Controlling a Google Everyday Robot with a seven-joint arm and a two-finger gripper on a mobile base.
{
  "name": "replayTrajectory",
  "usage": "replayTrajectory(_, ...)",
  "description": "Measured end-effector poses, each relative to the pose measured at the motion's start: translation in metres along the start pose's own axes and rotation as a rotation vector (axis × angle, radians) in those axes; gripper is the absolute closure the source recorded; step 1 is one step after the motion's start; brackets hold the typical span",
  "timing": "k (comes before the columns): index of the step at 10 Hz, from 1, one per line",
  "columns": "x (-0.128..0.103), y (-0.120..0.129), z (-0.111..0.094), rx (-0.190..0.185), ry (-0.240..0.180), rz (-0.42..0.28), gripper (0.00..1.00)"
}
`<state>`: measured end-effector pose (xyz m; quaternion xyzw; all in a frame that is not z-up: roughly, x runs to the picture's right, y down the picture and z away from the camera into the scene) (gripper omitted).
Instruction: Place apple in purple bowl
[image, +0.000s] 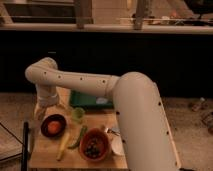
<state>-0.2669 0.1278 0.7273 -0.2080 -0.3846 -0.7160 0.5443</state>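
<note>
The apple, small and red-orange, lies inside the dark purple bowl at the left end of the wooden table. My gripper hangs just above and behind the bowl's left rim, at the end of the white arm that curves in from the right. The apple appears apart from the gripper.
A green cup stands right of the purple bowl. A yellow banana and a green pod lie in front. An orange bowl with dark berries and a white bowl stand at the front right. A green tray lies at the back.
</note>
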Motion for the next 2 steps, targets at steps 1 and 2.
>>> replayTrajectory(1,0.0014,0.0003,-0.0026,0.001,0.005,0.006,0.20)
replayTrajectory(2,0.0041,0.0045,-0.0051,0.001,0.010,0.019,0.20)
